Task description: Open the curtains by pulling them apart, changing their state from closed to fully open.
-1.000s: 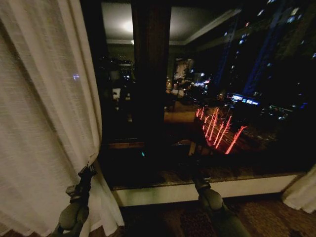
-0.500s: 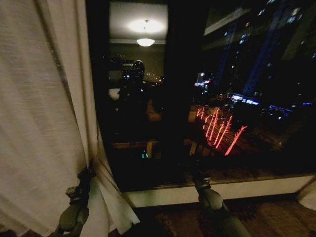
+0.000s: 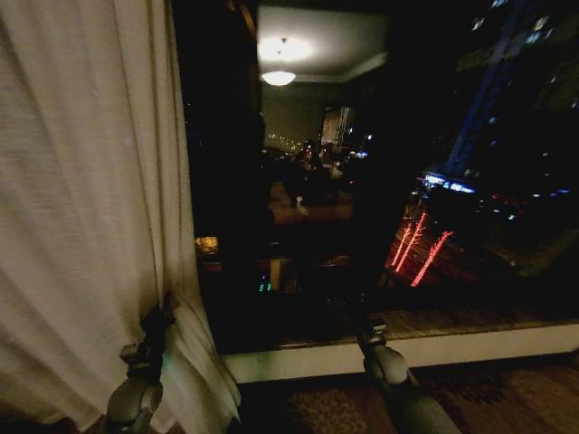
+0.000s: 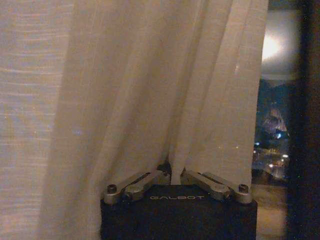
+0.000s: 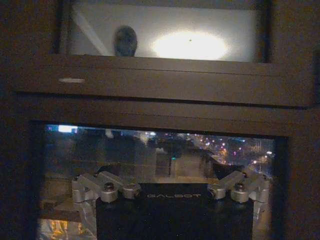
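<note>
One curtain panel (image 3: 81, 208) is hanging at the 9 o'clock side of the head view. Left gripper (image 3: 158, 318) is pinching its inner edge closed; the fabric is rising at 12 o'clock from it. Advisably, pull steadily outward, keeping the pinch firm. Right gripper (image 5: 170, 187) is idling open before the window (image 3: 380, 181).

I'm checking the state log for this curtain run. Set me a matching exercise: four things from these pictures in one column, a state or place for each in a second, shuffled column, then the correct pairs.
Things:
1. left gripper
2. right gripper
3. left curtain
4. window sill

States or places:
A. pale strip running along the foot of the dark glass
B. open, holding nothing, facing the window frame
C. shut on a pinch of cream fabric
D. gathered at the left of the window, glass bared beside it

Pairs: 1-C, 2-B, 3-D, 4-A
</note>
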